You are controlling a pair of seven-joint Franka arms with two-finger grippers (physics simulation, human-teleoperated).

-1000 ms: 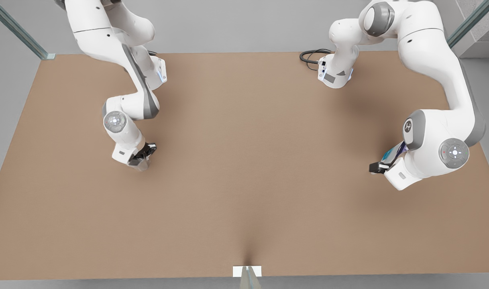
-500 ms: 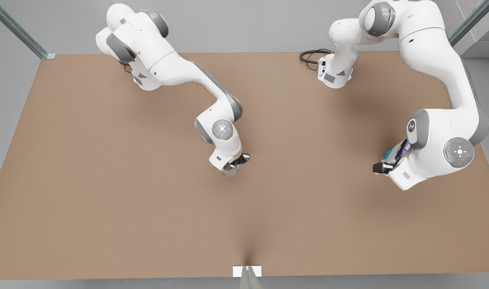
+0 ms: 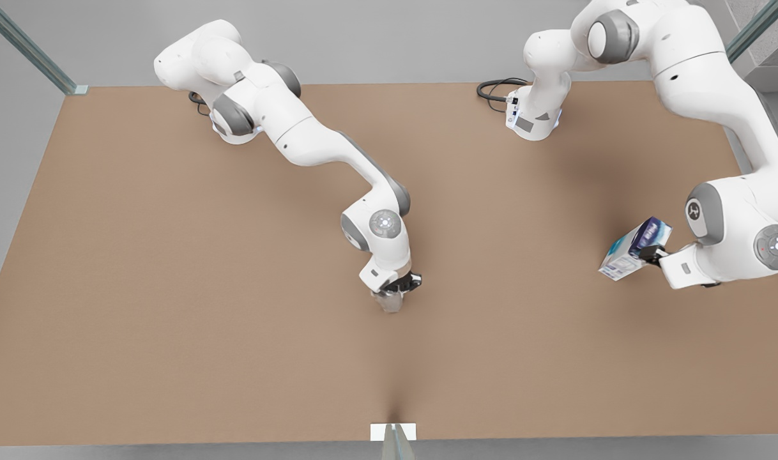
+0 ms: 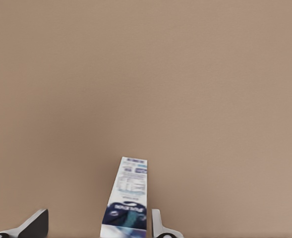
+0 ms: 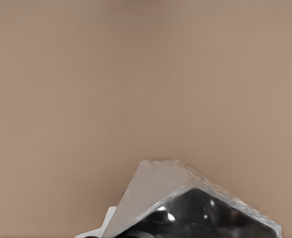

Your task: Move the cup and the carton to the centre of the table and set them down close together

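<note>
Holding the small silvery-grey metallic cup (image 3: pixel 389 301) with faceted sides, the right gripper (image 3: pixel 398 287) sits near the middle of the plain matte light-brown table (image 3: pixel 172 287), its fingers closed on the cup. The cup hangs directly beneath the gripper's dark fingers, its body pointing toward the near table edge in the front view. In the right wrist view the cup (image 5: pixel 185 203) sits right against the camera, its faceted grey wall and dark shiny inside both showing, with bare tabletop (image 5: pixel 136 74) beyond it.

The left gripper (image 3: pixel 648 254) is well off toward the front view's right, and its fingers are open around the small rectangular white carton (image 3: pixel 634 248) with dark blue and teal print. The carton is tilted, extending from the fingers toward the table's centre, its printed blue end nearest the gripper and its white end farthest. In the left wrist view the carton (image 4: pixel 128 198) stands out from between the two fingers (image 4: pixel 158 225), with the other finger on its far side, and the brown surface (image 4: pixel 146 74) lies beyond.

The two grippers and their objects are well apart from each other.
</note>
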